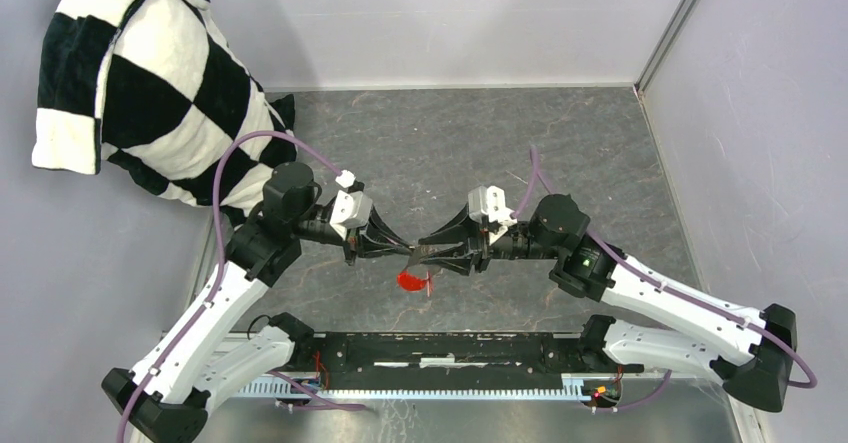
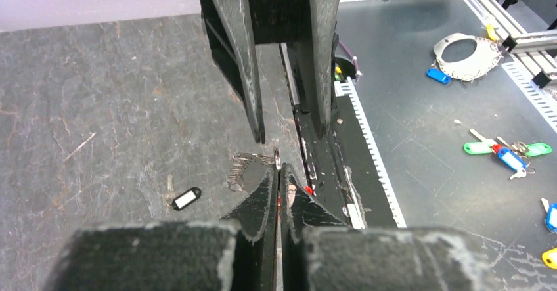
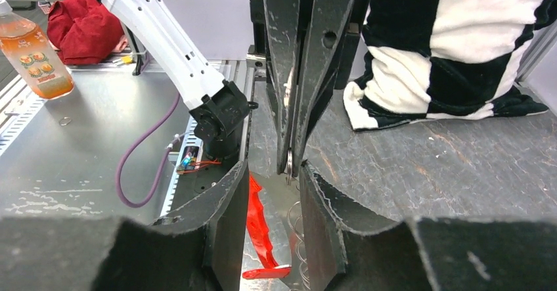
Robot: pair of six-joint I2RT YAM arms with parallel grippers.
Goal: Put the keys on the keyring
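My left gripper (image 1: 408,250) is shut on the thin silvery keyring (image 2: 277,156), whose rim sticks out edge-on past the closed fingertips (image 2: 269,186). The long red fob (image 1: 410,281) hangs below it, above the mat. My right gripper (image 1: 428,252) faces the left one tip to tip and stands open. In the right wrist view the fob (image 3: 258,222) and the chain (image 3: 299,228) hang in the gap of that gripper (image 3: 272,173), touching neither finger. A small key with a black head (image 2: 186,198) lies on the mat to the right, apart from both grippers.
A black-and-white checkered cloth (image 1: 150,93) is heaped at the back left of the grey mat (image 1: 480,143). Enclosure walls stand behind and to the right. Beyond the near rail lie other coloured key tags (image 2: 506,152), an orange bottle (image 3: 33,48) and a red cloth (image 3: 82,22).
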